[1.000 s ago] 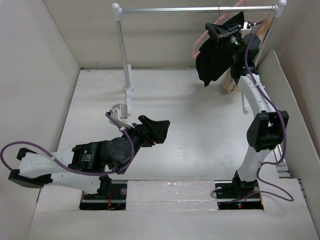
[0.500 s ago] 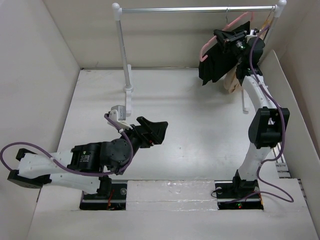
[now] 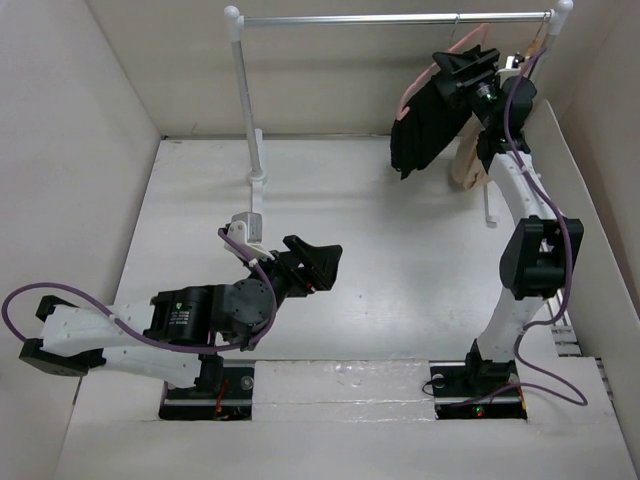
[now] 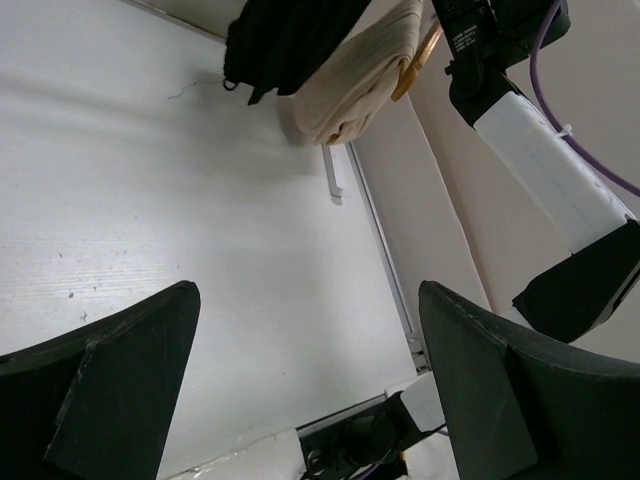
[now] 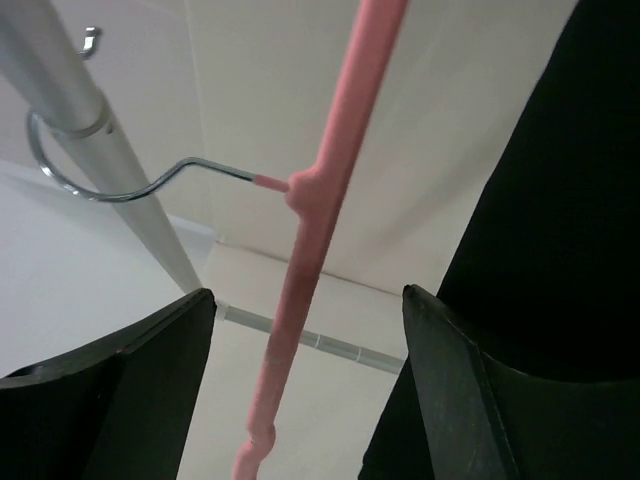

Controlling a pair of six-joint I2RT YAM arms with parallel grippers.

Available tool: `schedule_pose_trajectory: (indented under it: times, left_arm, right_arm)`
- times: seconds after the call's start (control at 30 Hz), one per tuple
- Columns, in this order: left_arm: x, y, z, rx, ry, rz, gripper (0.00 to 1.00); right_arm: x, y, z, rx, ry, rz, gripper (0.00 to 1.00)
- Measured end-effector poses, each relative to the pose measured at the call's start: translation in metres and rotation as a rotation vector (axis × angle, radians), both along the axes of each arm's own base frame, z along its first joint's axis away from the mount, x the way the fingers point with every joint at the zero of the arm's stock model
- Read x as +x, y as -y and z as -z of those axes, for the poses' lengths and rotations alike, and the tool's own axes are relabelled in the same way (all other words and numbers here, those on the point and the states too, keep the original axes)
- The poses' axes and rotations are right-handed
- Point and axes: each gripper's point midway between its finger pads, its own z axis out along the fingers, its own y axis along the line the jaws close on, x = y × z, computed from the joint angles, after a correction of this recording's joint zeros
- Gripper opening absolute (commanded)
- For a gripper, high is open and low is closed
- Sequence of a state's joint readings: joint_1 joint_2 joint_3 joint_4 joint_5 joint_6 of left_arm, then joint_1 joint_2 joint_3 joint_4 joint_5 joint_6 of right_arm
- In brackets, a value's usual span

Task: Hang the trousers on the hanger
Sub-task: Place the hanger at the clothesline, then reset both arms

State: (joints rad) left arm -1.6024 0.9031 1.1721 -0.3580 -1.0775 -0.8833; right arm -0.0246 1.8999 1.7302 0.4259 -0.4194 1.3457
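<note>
Top external view: in the lower middle of the frame the left gripper (image 3: 310,265) is held high above the white table (image 3: 400,260), its jaws spread wide with nothing between them, as is confirmed by the left wrist view. Toward the upper right, the large black soft-fabric trousers (image 3: 425,118) are seen draped over the thin pink plastic hanger (image 5: 338,110), whose wire hook (image 5: 215,170) is curled over the silver metal rail (image 3: 380,19). The right gripper (image 3: 462,68) is placed at the hanger with jaws parted; the pink bar is straddled, not clamped. The hanging is judged essentially done; only withdrawal of the right arm appears left.
</note>
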Motion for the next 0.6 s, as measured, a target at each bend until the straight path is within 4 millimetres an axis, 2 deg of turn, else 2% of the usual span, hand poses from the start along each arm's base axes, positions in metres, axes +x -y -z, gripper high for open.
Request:
schedule_pose_trajectory:
  times: [0.1, 0.13, 0.23, 0.27, 0.4, 0.6]
  left_arm:
    - [0.0, 0.0, -0.001, 0.001, 0.003, 0.0, 0.88]
    - [0.0, 0.0, -0.001, -0.001, 0.004, 0.0, 0.88]
    - [0.0, 0.0, -0.002, -0.003, 0.005, 0.001, 0.89]
    - [0.0, 0.001, -0.002, -0.003, 0.006, 0.001, 0.91]
    - [0.001, -0.002, -0.004, 0.008, 0.018, -0.005, 0.99]
    - [0.008, -0.012, -0.019, 0.057, 0.069, -0.053, 0.99]
  right_arm:
    - [-0.009, 0.003, -0.01, -0.04, 0.017, 0.011, 0.88]
    - [-0.013, 0.005, -0.014, -0.056, 0.024, 0.018, 0.94]
    - [-0.031, 0.009, -0.031, -0.119, 0.051, 0.049, 0.96]
    - [-0.037, 0.01, -0.037, -0.145, 0.062, 0.062, 1.0]
    - [-0.067, 0.016, -0.056, -0.241, 0.11, 0.122, 1.0]
    - [-0.109, 0.023, -0.05, -0.375, 0.1, 0.197, 1.0]
